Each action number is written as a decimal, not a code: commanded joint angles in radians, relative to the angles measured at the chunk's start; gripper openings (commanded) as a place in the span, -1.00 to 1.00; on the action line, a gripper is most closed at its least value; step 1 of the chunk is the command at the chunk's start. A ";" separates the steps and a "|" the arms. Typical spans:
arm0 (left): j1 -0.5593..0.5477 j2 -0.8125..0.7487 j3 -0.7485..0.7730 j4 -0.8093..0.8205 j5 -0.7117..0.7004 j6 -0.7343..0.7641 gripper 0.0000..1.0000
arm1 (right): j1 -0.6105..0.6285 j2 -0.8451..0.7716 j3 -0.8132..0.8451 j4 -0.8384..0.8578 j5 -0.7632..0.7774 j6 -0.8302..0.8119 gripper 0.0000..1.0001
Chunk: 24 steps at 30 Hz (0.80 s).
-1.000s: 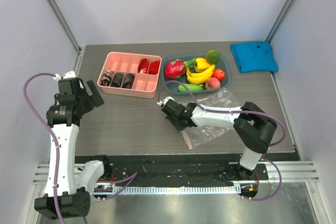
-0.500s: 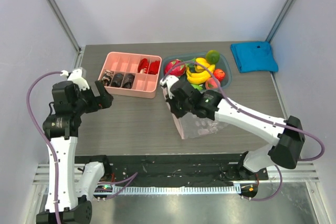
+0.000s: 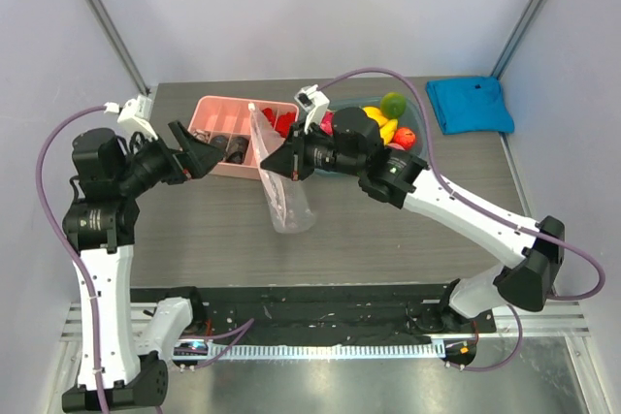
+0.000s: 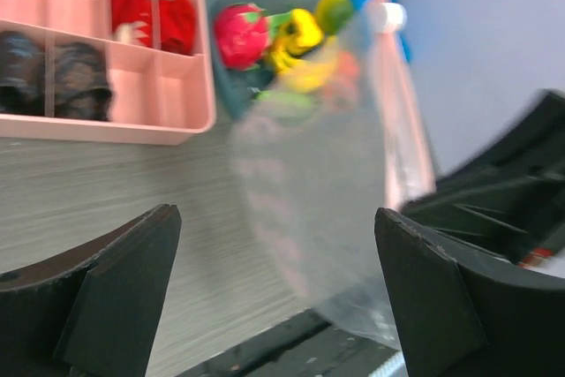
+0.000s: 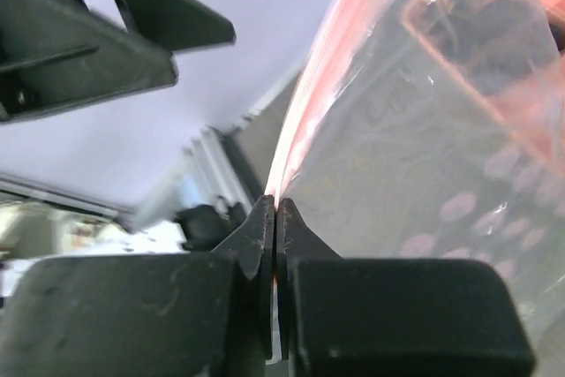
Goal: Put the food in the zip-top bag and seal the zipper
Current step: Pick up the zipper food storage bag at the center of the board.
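My right gripper (image 3: 269, 164) is shut on the pink zipper (image 5: 320, 86) edge of the zip-top bag (image 3: 288, 207). The clear dotted bag hangs in the air above the table, in front of the pink box. In the left wrist view the bag (image 4: 327, 183) is blurred, with its zipper (image 4: 402, 121) and white slider (image 4: 387, 15) on the right. My left gripper (image 3: 207, 154) is open just left of the bag, which is still beyond its fingertips. The food (image 3: 388, 123) lies in the teal tray: dragon fruit (image 4: 241, 34), yellow pieces, lime (image 3: 393, 104), tomato (image 3: 406, 137).
A pink divided box (image 3: 215, 104) with red and dark items stands at the back left, next to the teal tray (image 3: 419, 121). A blue folded cloth (image 3: 470, 104) lies at the back right. A black rail runs along the table's near edge (image 3: 330, 293).
The right gripper has lifted the bag off the table and carried it up and left. The left gripper has swung right toward the bag, still open.
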 commanded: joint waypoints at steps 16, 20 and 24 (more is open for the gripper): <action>-0.140 0.046 -0.150 0.169 0.006 -0.219 0.09 | -0.097 0.103 -0.227 0.603 -0.311 0.370 -0.98; -0.157 0.069 -0.163 0.217 0.013 -0.250 0.01 | -0.099 0.121 -0.207 0.597 -0.319 0.374 -0.98; -0.177 0.101 -0.168 0.226 0.010 -0.267 -0.03 | -0.087 0.143 -0.183 0.600 -0.328 0.371 -0.98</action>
